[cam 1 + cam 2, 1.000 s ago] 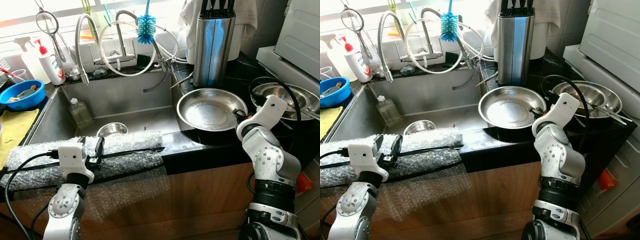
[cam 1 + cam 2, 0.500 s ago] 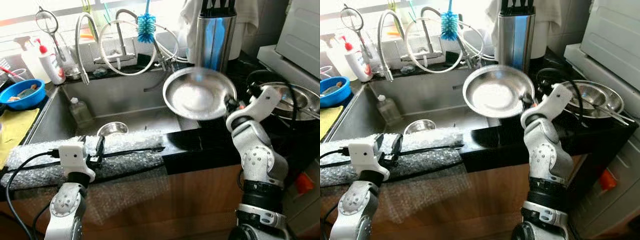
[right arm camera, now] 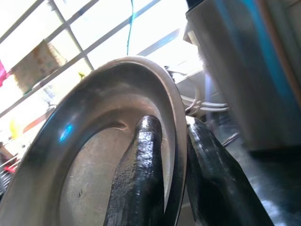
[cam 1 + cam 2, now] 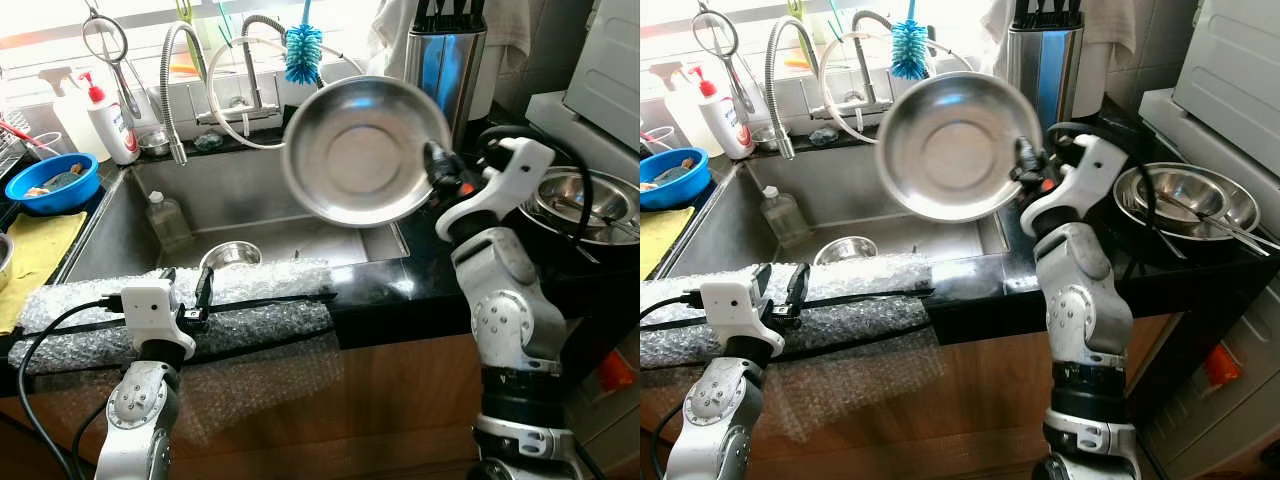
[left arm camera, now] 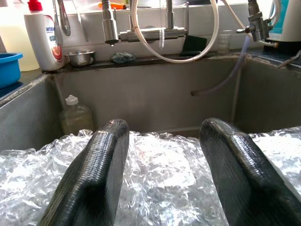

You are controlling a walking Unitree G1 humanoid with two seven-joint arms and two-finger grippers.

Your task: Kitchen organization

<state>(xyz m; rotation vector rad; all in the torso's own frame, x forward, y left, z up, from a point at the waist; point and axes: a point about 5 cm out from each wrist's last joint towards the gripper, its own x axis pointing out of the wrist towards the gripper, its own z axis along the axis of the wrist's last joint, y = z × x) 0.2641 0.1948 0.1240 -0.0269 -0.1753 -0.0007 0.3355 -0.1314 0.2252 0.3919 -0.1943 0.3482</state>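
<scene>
The left gripper (image 5: 162, 179) rests open on the bubble wrap (image 4: 250, 300) at seven o'clock. In the last second the right gripper (image 4: 437, 172) has lifted one steel plate (image 4: 362, 150) off the counter, pinched by its rim, centre frame, likely bound sinkward. One small bowl (image 4: 232, 256) sits in the sink; stacked bowls (image 4: 590, 205) at three o'clock.

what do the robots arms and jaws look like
Both arms are silver, rounded segments with white wrist blocks and looping black cables. The left gripper and right gripper each have two long, black, shiny, textured fingers with rounded tips.
</scene>
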